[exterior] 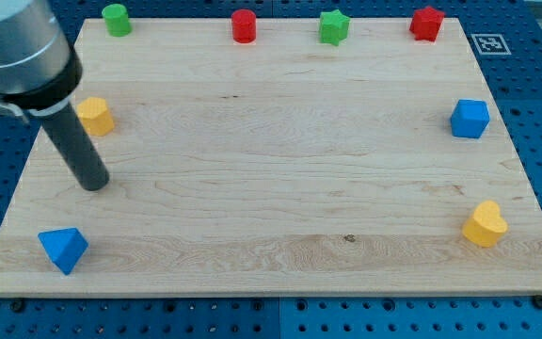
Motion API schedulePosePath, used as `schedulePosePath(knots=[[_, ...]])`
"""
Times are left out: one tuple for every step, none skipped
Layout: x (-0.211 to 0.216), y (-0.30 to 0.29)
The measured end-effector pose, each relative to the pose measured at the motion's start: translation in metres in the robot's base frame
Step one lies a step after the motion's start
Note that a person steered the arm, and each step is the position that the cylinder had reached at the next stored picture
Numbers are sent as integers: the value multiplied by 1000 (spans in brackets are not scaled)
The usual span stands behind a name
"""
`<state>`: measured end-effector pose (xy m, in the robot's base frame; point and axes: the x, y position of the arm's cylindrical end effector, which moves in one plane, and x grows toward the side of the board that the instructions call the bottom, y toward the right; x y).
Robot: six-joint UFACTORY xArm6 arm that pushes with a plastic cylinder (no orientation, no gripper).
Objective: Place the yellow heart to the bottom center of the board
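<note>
while my tip (93,185) sits view's left, yellow heart (485,224) well apart, bottom right.

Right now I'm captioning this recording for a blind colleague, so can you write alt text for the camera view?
A dark rod's tip rests on a wooden board near its left edge, just below a yellow block, far from the yellow heart at the lower right. Green, red and blue blocks line the board's top and sides.
</note>
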<state>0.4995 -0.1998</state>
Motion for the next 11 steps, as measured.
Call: schedulePosePath(knots=[[0, 25], [0, 56], [0, 86], [0, 113], [0, 135], [2, 153], [10, 171], [20, 198], [25, 229], [21, 256], [18, 289]])
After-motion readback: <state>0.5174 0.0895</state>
